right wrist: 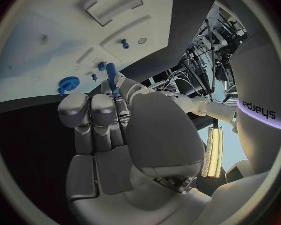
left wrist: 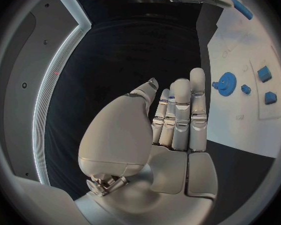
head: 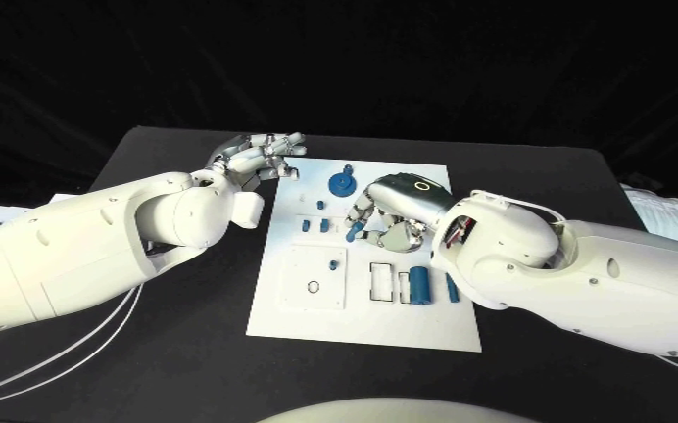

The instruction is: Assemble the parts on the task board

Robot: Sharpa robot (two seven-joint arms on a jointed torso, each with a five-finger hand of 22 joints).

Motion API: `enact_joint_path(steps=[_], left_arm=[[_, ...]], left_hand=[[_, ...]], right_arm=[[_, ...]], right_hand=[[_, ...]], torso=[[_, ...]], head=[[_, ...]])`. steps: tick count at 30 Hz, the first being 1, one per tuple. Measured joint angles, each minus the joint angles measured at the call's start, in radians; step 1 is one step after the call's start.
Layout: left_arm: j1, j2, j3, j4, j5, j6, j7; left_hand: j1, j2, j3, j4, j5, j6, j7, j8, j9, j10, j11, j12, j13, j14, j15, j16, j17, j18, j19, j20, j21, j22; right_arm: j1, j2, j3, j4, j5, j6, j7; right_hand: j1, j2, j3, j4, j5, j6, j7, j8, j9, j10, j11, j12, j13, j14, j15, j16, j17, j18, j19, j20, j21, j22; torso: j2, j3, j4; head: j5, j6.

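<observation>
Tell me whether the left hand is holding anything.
No. The left hand is empty: its fingers lie straight, side by side, beside the task board.

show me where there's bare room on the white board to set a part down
The near left corner of the task board, below the square recess, is bare, as is the near edge under the blue cylinder. The far right corner beyond the blue gear looks free. The middle is crowded: the right hand hovers there over small parts.
</observation>
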Motion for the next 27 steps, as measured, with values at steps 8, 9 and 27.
enact_joint_path(steps=[8,9,27], left_arm=[[0.000,0.005,0.000,0.000,0.000,0.001,0.000],[0.000,0.005,0.000,0.000,0.000,0.001,0.000],[0.000,0.005,0.000,0.001,0.000,0.003,-0.002]], left_hand=[[0.000,0.000,0.000,0.000,0.000,0.000,0.000,0.000,0.000,0.000,0.000,0.000,0.000,0.000,0.000,0.000,0.000,0.000,0.000,0.000,0.000,0.000],[0.000,0.000,0.000,0.000,0.000,0.000,0.000,0.000,0.000,0.000,0.000,0.000,0.000,0.000,0.000,0.000,0.000,0.000,0.000,0.000,0.000,0.000],[0.000,0.000,0.000,0.000,0.000,0.000,0.000,0.000,0.000,0.000,0.000,0.000,0.000,0.000,0.000,0.000,0.000,0.000,0.000,0.000,0.000,0.000]], right_arm=[[-0.043,0.091,-0.004,-0.026,0.011,-0.001,0.024],[-0.053,0.104,-0.005,-0.034,0.012,0.000,0.028],[-0.105,0.183,-0.019,-0.128,0.016,0.037,0.068]], right_hand=[[0.000,0.000,0.005,-0.003,0.000,0.000,0.000,-0.001,0.001,0.000,0.000,-0.006,-0.001,0.000,0.000,0.000,0.000,0.000,0.000,0.000,0.006,-0.001],[0.000,0.000,0.005,-0.003,0.002,0.000,0.000,-0.001,0.001,0.000,0.000,-0.006,-0.001,0.000,0.000,0.000,0.000,0.000,0.000,0.000,0.005,-0.002],[-0.001,0.000,0.009,-0.007,0.004,-0.003,-0.001,-0.005,0.001,0.000,0.000,-0.013,0.000,0.000,0.000,0.000,0.001,0.000,0.000,0.000,0.005,-0.006]], torso=[[0.000,-0.0011,0.0001],[0.000,-0.0011,0.0001],[0.000,0.0012,-0.0012]], head=[[0.008,-0.003],[0.009,-0.004],[0.020,-0.010]])
